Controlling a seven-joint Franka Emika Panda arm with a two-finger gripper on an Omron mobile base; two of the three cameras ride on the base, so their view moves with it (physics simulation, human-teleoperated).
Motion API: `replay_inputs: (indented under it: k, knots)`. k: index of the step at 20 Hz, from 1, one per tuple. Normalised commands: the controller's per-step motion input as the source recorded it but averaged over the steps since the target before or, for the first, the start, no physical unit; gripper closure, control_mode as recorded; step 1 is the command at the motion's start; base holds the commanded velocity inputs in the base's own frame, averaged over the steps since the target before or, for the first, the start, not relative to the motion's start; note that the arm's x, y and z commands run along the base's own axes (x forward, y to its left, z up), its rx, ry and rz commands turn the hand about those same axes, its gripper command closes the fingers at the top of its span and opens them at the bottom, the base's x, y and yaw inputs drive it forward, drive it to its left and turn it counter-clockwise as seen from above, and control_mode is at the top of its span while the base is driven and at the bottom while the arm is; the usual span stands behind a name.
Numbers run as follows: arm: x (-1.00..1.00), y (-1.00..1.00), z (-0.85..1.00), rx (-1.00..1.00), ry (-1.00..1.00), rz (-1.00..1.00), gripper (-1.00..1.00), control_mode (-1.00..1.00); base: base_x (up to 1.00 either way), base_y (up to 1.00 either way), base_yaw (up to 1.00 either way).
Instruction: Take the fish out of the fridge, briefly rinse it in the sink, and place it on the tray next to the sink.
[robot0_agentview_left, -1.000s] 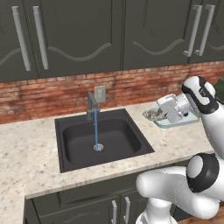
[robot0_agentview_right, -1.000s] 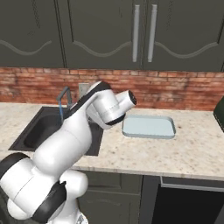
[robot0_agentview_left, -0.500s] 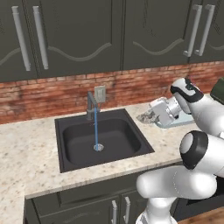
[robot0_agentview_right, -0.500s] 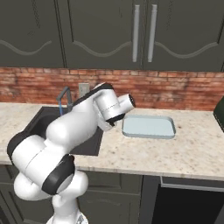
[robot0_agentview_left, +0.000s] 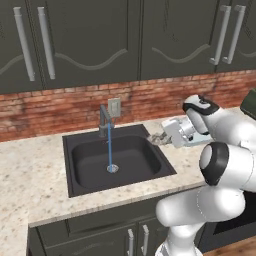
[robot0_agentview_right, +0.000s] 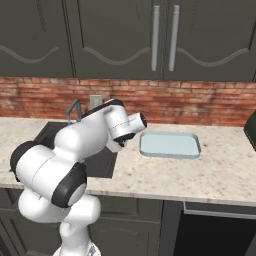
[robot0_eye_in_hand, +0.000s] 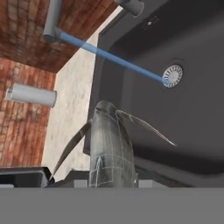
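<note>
My gripper (robot0_agentview_left: 159, 138) is shut on the fish (robot0_eye_in_hand: 109, 144), a slim grey fish with thin dark fins that points forward out of the jaws. It hangs over the right rim of the black sink (robot0_agentview_left: 80, 172), beside the basin (robot0_eye_in_hand: 183, 118). A thin blue water stream (robot0_agentview_left: 109, 147) falls from the dark faucet (robot0_agentview_left: 104, 120) to the drain (robot0_eye_in_hand: 172, 75), and the fish is clear of it. The pale grey tray (robot0_agentview_right: 170, 145) lies on the counter right of the sink, with nothing on it. The fridge is out of view.
A brick backsplash with a wall outlet (robot0_agentview_left: 114, 106) runs behind the sink, under dark upper cabinets (robot0_agentview_left: 125, 40). Speckled counter (robot0_agentview_right: 200, 175) spreads around the tray. A dark object (robot0_agentview_right: 251, 131) stands at the counter's far right.
The hand has carried the fish leftward, from above the tray's near end to the sink's right rim. The water keeps running.
</note>
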Motion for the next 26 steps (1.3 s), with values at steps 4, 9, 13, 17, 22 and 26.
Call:
replay_inputs:
  k: [4, 9, 13, 17, 22, 26]
  knots:
    - [0.28, 0.62, -0.17, 0.03, 0.0, 0.0, 1.0, -1.0, 0.0, 0.0, 0.0]
    - [0.21, 0.58, -0.15, 0.01, 0.01, 0.0, 1.0, -1.0, 0.0, 0.0, 0.0]
    - [0.15, 0.57, -0.14, 0.0, 0.01, 0.0, 1.0, -1.0, 0.0, 0.0, 0.0]
    - [0.28, 0.56, -0.13, 0.0, 0.01, 0.0, 1.0, -1.0, 0.0, 0.0, 0.0]
    - [0.51, 0.33, -0.14, 0.05, 0.02, 0.0, 1.0, -1.0, 0.0, 0.0, 0.0]
    - [0.48, 0.23, -0.1, 0.06, 0.03, 0.0, 1.0, -1.0, 0.0, 0.0, 0.0]
